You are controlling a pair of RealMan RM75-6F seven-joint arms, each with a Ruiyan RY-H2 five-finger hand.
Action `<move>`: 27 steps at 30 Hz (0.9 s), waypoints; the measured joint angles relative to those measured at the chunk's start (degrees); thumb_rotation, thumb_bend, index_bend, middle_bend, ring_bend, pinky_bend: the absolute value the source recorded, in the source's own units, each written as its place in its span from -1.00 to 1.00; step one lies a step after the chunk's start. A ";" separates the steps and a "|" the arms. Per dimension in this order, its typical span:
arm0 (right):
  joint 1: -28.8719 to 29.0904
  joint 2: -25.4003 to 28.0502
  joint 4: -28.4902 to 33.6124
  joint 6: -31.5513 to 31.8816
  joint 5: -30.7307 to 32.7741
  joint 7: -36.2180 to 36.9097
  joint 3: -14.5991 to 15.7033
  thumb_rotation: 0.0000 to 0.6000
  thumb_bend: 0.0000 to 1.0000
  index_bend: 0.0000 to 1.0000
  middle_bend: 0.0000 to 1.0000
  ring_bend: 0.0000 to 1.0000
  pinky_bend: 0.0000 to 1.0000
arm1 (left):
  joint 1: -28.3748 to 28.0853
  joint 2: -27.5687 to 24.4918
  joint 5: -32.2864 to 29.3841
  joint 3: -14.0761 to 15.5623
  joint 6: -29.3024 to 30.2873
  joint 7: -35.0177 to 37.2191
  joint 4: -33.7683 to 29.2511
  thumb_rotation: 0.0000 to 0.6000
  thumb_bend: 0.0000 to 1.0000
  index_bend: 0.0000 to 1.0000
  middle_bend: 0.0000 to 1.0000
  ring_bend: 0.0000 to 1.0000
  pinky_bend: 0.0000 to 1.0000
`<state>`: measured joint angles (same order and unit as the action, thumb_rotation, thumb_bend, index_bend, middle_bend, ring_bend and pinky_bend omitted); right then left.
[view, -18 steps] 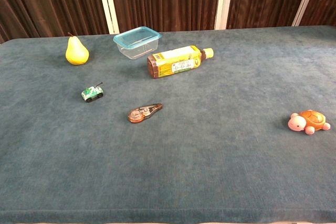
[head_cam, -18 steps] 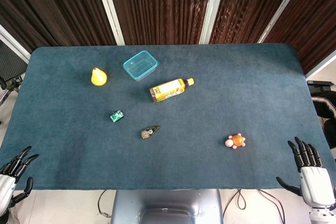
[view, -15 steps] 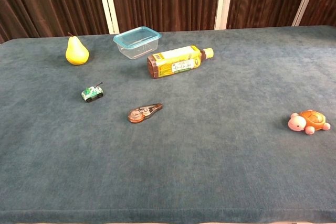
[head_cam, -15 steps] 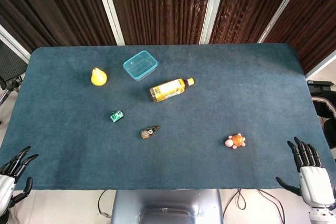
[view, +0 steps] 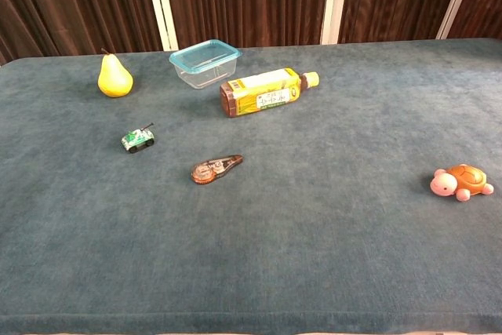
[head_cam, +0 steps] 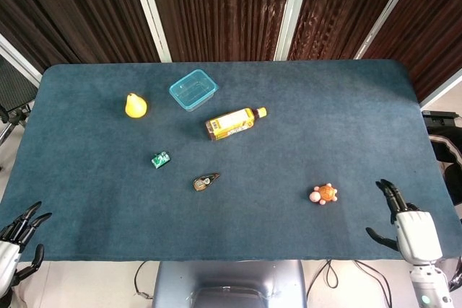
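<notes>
My right hand [head_cam: 406, 223] hovers over the table's near right corner with fingers spread and nothing in it; an orange toy turtle [head_cam: 324, 194] [view: 461, 182] lies closest to it, to its left. Down at the near left corner my left hand [head_cam: 16, 239] is off the table edge, fingers apart and empty. Neither hand shows in the chest view. A tea bottle [head_cam: 234, 123] [view: 265, 91] lies on its side mid-table. Behind it stands a clear blue-rimmed box [head_cam: 193, 89] [view: 205, 62].
A yellow pear [head_cam: 134, 105] [view: 114, 75] stands at the far left. A small green toy tank [head_cam: 160, 159] [view: 137, 139] and a brown correction-tape dispenser [head_cam: 206, 181] [view: 216, 168] lie left of centre on the blue cloth [head_cam: 303, 128]. Dark curtains hang behind the table.
My right hand has moved left and slightly forward, still over the table's near right corner. The left hand has not moved. The objects have not moved.
</notes>
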<state>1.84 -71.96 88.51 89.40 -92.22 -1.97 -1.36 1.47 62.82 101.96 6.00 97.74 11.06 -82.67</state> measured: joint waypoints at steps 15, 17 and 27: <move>10.82 -8.62 -9.51 -16.49 9.58 0.37 -5.80 1.00 -0.42 0.06 -0.23 1.00 0.89 | 0.12 -0.32 0.42 0.42 0.15 0.72 0.32 1.00 0.17 -0.66 -0.96 -0.71 -0.29; 11.63 -9.99 -11.21 -17.43 10.06 0.96 -6.09 1.00 -0.41 0.07 -0.23 1.00 0.90 | 0.13 -0.35 0.47 0.45 0.19 0.89 0.39 1.00 0.18 -0.66 -0.96 -0.71 -0.29; 14.79 -15.32 -17.86 -21.98 12.69 3.23 -6.54 1.00 -0.41 -0.03 -0.18 1.00 0.90 | 0.15 -0.63 0.31 0.41 0.53 2.47 0.77 1.00 0.18 -0.66 -0.96 -0.71 -0.29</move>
<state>16.63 -87.28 70.66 67.42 -79.52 1.26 -7.90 1.62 62.19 102.27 6.41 98.27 13.52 -81.90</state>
